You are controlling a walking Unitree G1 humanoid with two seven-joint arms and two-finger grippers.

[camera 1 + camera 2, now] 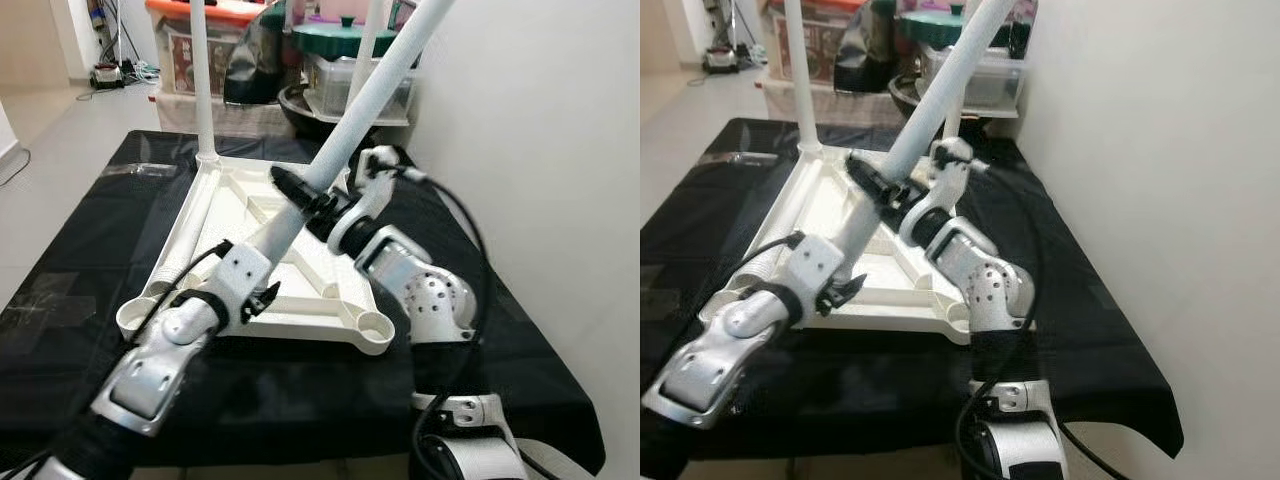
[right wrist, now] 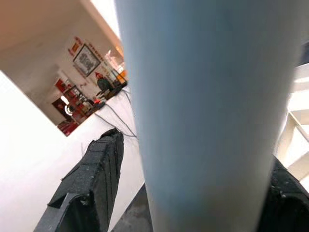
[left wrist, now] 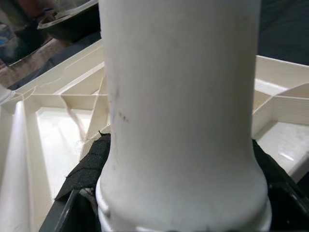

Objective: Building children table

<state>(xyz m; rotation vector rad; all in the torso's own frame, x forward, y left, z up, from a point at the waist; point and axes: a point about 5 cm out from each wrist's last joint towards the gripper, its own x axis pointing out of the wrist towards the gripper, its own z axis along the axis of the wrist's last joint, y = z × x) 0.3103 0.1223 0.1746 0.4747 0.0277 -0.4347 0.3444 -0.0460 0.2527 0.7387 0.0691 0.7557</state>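
Clutter crowds the far side of the upturned white tabletop (image 1: pixel 300 300): a dark pot (image 1: pixel 300 105), a clear storage bin (image 1: pixel 345 80) with a green lid and an orange-lidded box (image 1: pixel 190 40) stand just beyond its back edge. The tabletop lies underside up on a black cloth (image 1: pixel 80 270) covering a low surface, its ribs and corner sockets facing upward. One white leg (image 1: pixel 203 85) stands upright in the far-left corner socket. A second, loose table leg (image 1: pixel 370 95) slants over the tabletop, tilted toward the pale wall (image 1: pixel 540 150) that runs close along the right of it. The left gripper (image 1: pixel 290 190) pinches this leg low on its shaft, and the right gripper (image 1: pixel 335 205) is open around the same leg farther up; only the left fingers press on the tube. Nearest the robot, the tabletop's right corner socket (image 1: pixel 375 328) is open. Bare floor (image 1: pixel 50 110) lies left of the tabletop, beyond the cloth's edge.
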